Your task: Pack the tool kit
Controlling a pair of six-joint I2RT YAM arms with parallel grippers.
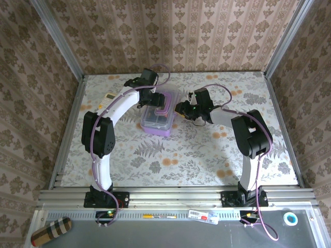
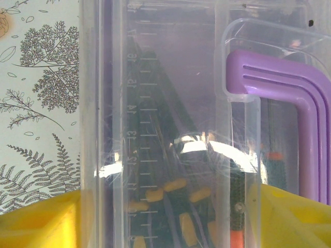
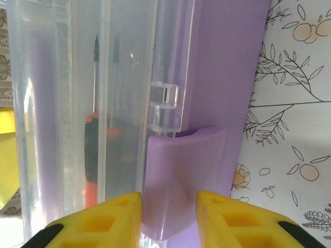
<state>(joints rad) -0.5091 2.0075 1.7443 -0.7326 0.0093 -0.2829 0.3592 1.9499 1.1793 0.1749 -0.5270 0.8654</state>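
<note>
The tool kit [image 1: 158,123], a purple case with a clear lid, lies mid-table. My left gripper [image 1: 151,99] sits over its left side. In the left wrist view its yellow fingers [image 2: 36,219] press either side of the lid's raised clear part [image 2: 155,103], beside the purple handle [image 2: 289,82]; my left gripper [image 2: 170,195] looks shut on it. Yellow-and-black screwdrivers [image 2: 176,187] lie inside. My right gripper [image 1: 180,108] is at the case's right side. In its wrist view my right gripper [image 3: 169,201] is part open at the purple latch [image 3: 181,165]. An orange-and-black screwdriver [image 3: 92,155] shows through the lid.
A small yellow calculator [image 1: 110,96] lies left of the case, next to my left arm. The floral tablecloth [image 1: 207,155] is bare in front of the case. Metal frame rails [image 1: 72,129] and papered walls bound the table.
</note>
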